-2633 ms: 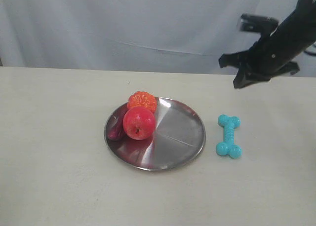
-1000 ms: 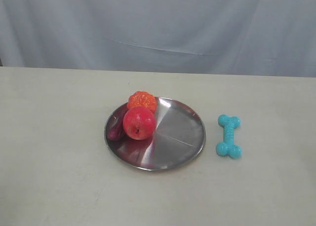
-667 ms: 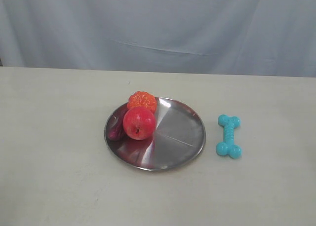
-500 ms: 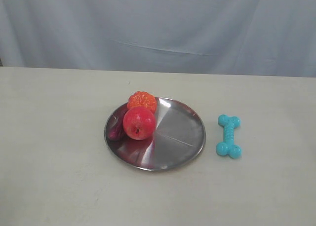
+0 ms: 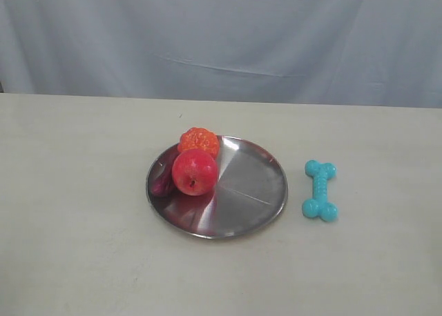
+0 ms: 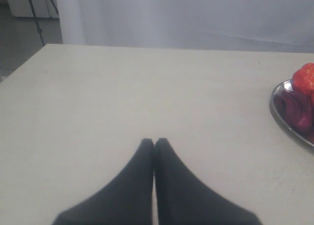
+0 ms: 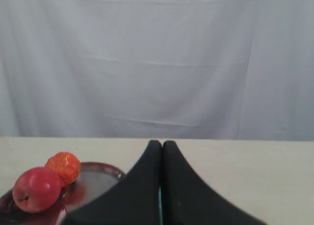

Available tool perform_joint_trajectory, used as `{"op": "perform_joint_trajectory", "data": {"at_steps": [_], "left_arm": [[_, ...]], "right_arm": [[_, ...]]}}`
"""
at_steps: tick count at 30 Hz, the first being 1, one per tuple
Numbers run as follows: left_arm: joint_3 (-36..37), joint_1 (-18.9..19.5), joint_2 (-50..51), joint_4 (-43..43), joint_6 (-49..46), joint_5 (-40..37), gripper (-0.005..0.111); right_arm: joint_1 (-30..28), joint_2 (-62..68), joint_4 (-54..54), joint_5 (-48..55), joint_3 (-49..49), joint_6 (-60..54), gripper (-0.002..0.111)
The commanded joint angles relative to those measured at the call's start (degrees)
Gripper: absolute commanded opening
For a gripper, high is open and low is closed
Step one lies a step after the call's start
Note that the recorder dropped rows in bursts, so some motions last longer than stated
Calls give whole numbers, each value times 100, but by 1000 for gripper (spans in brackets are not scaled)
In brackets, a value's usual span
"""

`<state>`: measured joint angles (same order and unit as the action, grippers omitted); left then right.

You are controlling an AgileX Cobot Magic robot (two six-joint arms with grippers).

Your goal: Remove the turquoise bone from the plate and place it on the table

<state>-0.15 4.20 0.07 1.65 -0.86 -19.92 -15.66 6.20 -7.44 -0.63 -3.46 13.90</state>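
Left gripper [image 6: 154,142]: both dark fingers pressed together along their full length, no gap at the tips, nothing between them. Tips sit over bare table [image 5: 69,247], not touching any object. Plate [image 6: 274,104] lies ahead of these fingers and well off toward the right arm's side, well apart from the tips; only its near rim is in the left wrist view, with a dark purple toy [image 6: 294,107] in it and a red-orange lump at the picture's edge, too cropped to name. Right gripper [image 7: 158,144]: fingers likewise closed flat against each other, holding nothing. Ahead of these fingers, toward the left arm's side, the plate carries the red apple [image 7: 36,189] and the orange toy [image 7: 64,167], touching each other, with the apple nearer the fingers. A thin turquoise sliver shows in the seam between the right fingers, low down; the rest is hidden behind them. Turquoise bone [image 5: 320,190]: per the exterior view, flat on the table, off the plate, just beside the rim on the side away from the toys, not touching it. Pale curtain [image 5: 221,40] hangs beyond the table's far edge.
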Motion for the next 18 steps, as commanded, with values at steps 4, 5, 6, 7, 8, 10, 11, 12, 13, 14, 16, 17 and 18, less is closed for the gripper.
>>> {"op": "perform_joint_trajectory", "data": {"at_steps": [4, 5, 6, 7, 8, 10, 11, 12, 13, 14, 16, 17, 18], "left_arm": [[15, 26, -7, 28, 24, 31, 0], [15, 26, -7, 28, 24, 31, 0], [15, 26, -7, 28, 24, 31, 0], [15, 26, -7, 28, 24, 31, 0], [15, 26, -7, 28, 24, 31, 0], [15, 26, -7, 28, 24, 31, 0], [15, 26, -7, 28, 24, 31, 0], [15, 26, -7, 28, 24, 31, 0], [15, 26, -7, 28, 24, 31, 0], [15, 26, -7, 28, 24, 31, 0], [15, 26, -7, 28, 24, 31, 0], [15, 26, -7, 28, 24, 31, 0], [15, 26, -7, 28, 24, 31, 0]], "right_arm": [[-18, -620, -20, 351, 346, 121, -1], [-18, -620, -20, 466, 346, 107, -1], [-27, -620, -20, 568, 346, 62, -1], [-27, -620, -20, 686, 346, 27, -1], [-27, -620, -20, 853, 346, -7, -1], [-41, -620, -20, 1084, 346, -19, -1], [-54, -620, -20, 1199, 346, -19, -1], [-79, -620, -20, 1331, 346, -19, -1], [-89, -620, -20, 1447, 346, -19, -1], [-89, -620, -20, 1575, 346, -45, -1], [-89, -620, -20, 1792, 346, -42, -1], [-89, -620, -20, 1906, 346, -42, -1], [-89, -620, -20, 2048, 346, -42, -1]]}}
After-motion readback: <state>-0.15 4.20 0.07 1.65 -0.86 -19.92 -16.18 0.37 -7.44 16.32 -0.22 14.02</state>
